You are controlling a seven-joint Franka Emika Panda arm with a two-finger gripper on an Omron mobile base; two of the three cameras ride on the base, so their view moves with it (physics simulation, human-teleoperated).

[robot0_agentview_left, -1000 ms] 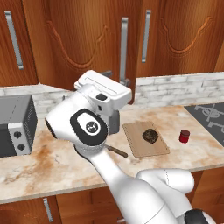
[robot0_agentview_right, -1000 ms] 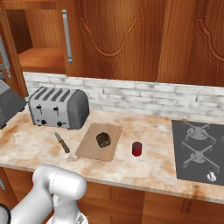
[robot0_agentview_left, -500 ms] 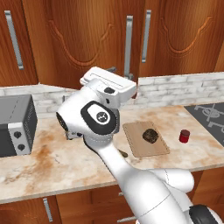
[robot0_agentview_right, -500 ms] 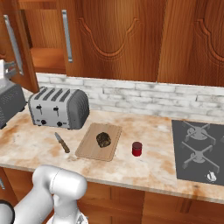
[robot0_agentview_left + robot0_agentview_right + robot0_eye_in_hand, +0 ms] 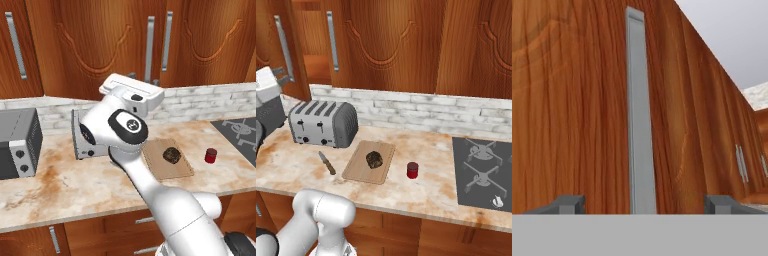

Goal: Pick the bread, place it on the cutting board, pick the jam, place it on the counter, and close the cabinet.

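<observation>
The dark lumpy bread (image 5: 374, 159) lies on the tan cutting board (image 5: 358, 172), and both also show in the left base view, bread (image 5: 171, 155) on board (image 5: 180, 170). The red jam (image 5: 412, 170) stands on the marbled counter (image 5: 431, 195) just right of the board, jam (image 5: 211, 155). My gripper (image 5: 644, 205) is raised at the wall cabinet, open, facing the door's silver bar handle (image 5: 639, 115), which stands between the fingertips (image 5: 569, 204). From the right base view the gripper (image 5: 283, 76) is against the left cabinet door (image 5: 298, 45), which is still ajar, with the shelf (image 5: 318, 67) showing behind it.
A silver toaster (image 5: 323, 123) stands at the back of the counter, with a knife (image 5: 327, 163) in front of it. A grey toaster oven (image 5: 15, 142) sits at the far left. A stove top (image 5: 481, 172) fills the right end.
The hand has risen and pushed toward the cabinet. The open left door has swung right, toward shut. The jaws narrowed, then widened again.
</observation>
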